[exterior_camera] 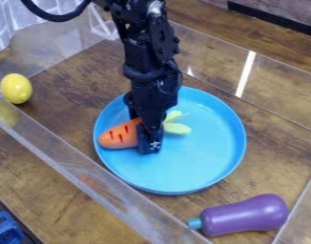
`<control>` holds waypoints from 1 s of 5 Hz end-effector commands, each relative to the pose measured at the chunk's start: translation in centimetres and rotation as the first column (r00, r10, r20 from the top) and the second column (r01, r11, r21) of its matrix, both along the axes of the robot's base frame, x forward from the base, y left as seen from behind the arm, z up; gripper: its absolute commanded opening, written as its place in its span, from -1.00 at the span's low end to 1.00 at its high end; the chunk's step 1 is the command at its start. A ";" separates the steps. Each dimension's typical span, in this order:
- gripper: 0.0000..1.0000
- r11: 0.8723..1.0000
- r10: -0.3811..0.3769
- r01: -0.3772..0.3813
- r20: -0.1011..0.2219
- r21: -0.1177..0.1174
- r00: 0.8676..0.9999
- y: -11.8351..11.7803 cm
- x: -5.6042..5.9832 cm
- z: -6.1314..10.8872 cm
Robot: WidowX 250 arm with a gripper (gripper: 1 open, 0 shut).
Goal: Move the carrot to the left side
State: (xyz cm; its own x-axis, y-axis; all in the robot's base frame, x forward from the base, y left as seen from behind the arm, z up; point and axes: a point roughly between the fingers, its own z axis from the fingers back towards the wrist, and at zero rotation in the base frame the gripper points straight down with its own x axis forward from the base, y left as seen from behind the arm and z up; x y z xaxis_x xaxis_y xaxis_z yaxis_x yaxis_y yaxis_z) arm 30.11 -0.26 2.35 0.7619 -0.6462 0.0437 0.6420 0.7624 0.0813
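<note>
The carrot (118, 136) lies on its side in the left half of the blue plate (203, 176). Its orange body points left and its yellow-green top (178, 124) sticks out to the right of the gripper. My black gripper (148, 133) points straight down onto the carrot's middle. One finger (151, 145) stands in front of the carrot and the other is behind it, both pressed against it. The carrot rests on the plate.
A yellow lemon (15, 88) sits at the far left on the wooden table. A purple eggplant (243, 214) lies at the front right, off the plate. Clear plastic walls (69, 167) run along the front left and the back.
</note>
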 end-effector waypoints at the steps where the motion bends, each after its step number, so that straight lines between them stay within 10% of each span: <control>1: -1.00 1.000 0.011 -0.012 0.041 0.016 0.999 0.6 0.5 2.0; 5: -1.00 0.999 -0.015 0.013 0.040 0.052 0.999 0.5 0.0 4.5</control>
